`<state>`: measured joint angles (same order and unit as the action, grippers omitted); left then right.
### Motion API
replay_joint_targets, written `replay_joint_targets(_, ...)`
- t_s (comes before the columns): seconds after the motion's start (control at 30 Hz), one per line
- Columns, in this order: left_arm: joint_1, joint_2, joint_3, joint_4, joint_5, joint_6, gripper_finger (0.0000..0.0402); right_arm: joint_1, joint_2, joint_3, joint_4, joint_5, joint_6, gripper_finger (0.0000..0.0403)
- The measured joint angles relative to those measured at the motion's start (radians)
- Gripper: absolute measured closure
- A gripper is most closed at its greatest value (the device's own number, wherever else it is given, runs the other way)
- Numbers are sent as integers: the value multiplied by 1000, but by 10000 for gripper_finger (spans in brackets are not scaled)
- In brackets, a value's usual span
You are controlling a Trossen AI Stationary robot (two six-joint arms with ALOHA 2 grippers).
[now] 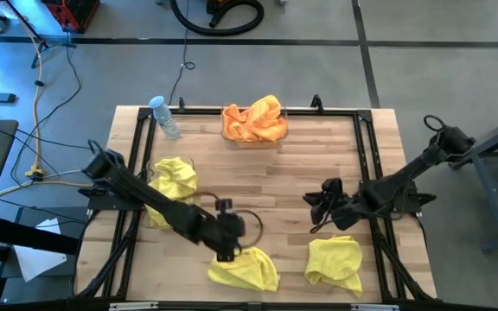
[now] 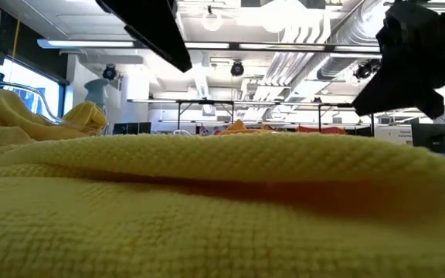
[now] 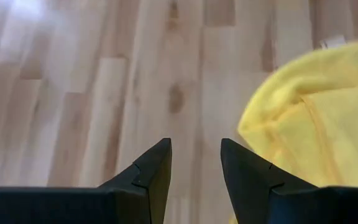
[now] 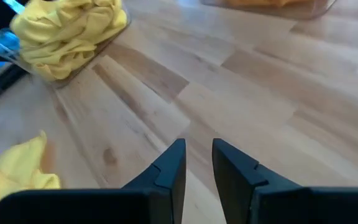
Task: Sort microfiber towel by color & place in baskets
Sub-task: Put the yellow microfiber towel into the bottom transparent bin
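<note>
From above, the wooden counter (image 1: pixel 258 173) carries two clear baskets. The orange-towel basket (image 1: pixel 254 136) sits at the far edge, heaped with orange towels (image 1: pixel 253 121). The yellow-towel basket (image 1: pixel 150 186) stands at the left side under the left arm, holding a yellow bundle (image 1: pixel 174 178). Two more yellow towels lie loose near the front edge: the front-left yellow towel (image 1: pixel 245 269) and the front-right yellow towel (image 1: pixel 335 262), apart from each other. A clear water bottle (image 1: pixel 164 117) stands at the far left corner.

The left gripper (image 1: pixel 225 252) is at the front-left towel's far edge. Its wrist view adds what the overhead cannot: the fingers (image 3: pixel 154 174) stand a little apart, gripping nothing, over bare wood, with the yellow cloth (image 3: pixel 316 124) just beside one finger.

The right gripper (image 1: pixel 318 203) is over bare wood at mid-counter, beyond the front-right towel. Its wrist view shows the fingers (image 4: pixel 169 171) narrowly parted and holding nothing, the filled yellow-towel basket (image 4: pixel 67 31) ahead of them, and a corner of loose yellow cloth (image 4: pixel 14 177) at the side.

The lower half of the low view is filled by ribbed yellow towel fabric (image 2: pixel 222 208) close to the lens, with dark arm parts overhead and a lit workshop ceiling behind.
</note>
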<state>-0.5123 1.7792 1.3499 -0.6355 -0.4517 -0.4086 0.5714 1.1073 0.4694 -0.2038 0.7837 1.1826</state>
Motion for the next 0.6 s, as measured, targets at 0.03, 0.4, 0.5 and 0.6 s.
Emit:
replay_joint_targets(0.03, -6, 35, 38, -27, 5, 0, 273, 5, 2, -15, 28, 1, 7, 330)
replay_joint_targets(0.4, -59, 259, 159, -115, 270, 56, 273, 86, 56, -40, 139, 2, 43, 330)
replay_joint_targets(0.5, -86, 289, 160, -124, 295, 21, 273, 112, 91, -40, 176, 29, 41, 330)
replay_joint_targets(0.6, -110, 324, 160, -128, 294, 18, 273, 137, 125, -40, 191, 43, 41, 330)
